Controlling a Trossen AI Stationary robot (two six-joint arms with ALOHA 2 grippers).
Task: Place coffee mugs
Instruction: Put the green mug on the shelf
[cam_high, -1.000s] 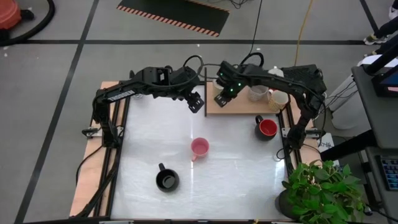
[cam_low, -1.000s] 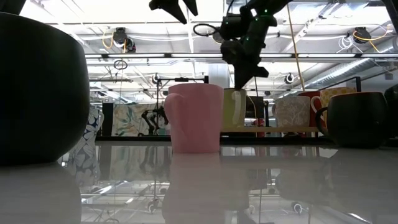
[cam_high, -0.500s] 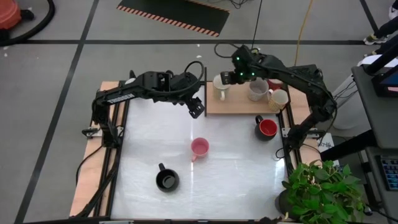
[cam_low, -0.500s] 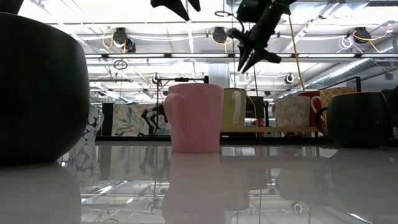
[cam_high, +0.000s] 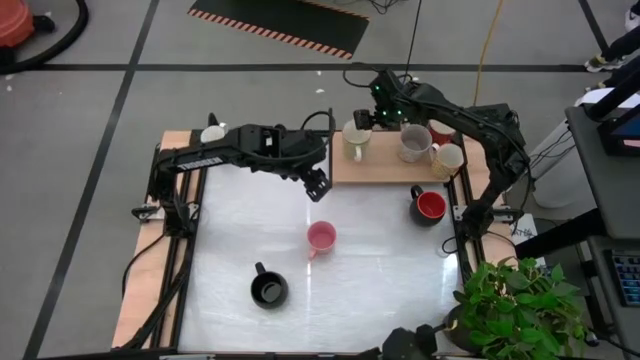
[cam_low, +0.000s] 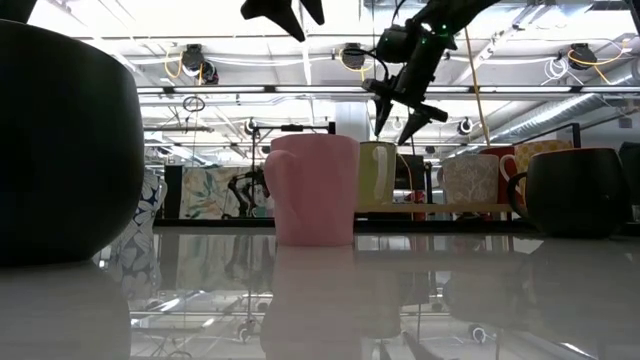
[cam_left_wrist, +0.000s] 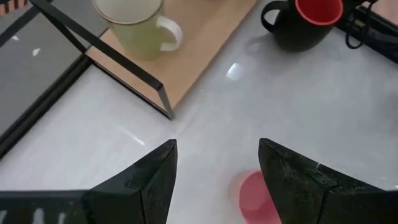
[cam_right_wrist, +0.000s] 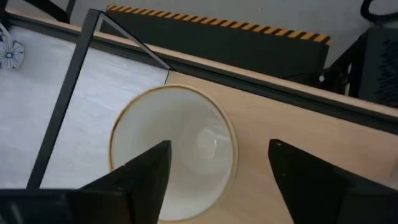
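Observation:
A cream mug (cam_high: 354, 140) stands upright on its base at the left end of the wooden board (cam_high: 390, 168). My right gripper (cam_high: 366, 119) hangs open just above its far rim, touching nothing; the right wrist view looks down into the cream mug (cam_right_wrist: 174, 146). My left gripper (cam_high: 318, 184) hangs open over the white table, above and beyond the pink mug (cam_high: 320, 237); the pink mug (cam_left_wrist: 254, 196) shows between its fingers. A grey mug (cam_high: 415, 146) and another cream mug (cam_high: 448, 160) stand on the board. A black mug with a red inside (cam_high: 428, 206) and a black mug (cam_high: 268, 290) stand on the table.
A thin black frame (cam_high: 331, 135) rises at the board's left end, close to the cream mug. A white mug with blue marks (cam_high: 212, 133) sits at the far left corner. A potted plant (cam_high: 515, 305) stands at the near right corner. Open table lies around the pink mug.
My right gripper has opened above the cream mug, which stays upright on the board's left end. It has risen, rolled, and drawn back toward the far edge. My left gripper has drifted toward the near edge, nearer the pink mug, still open.

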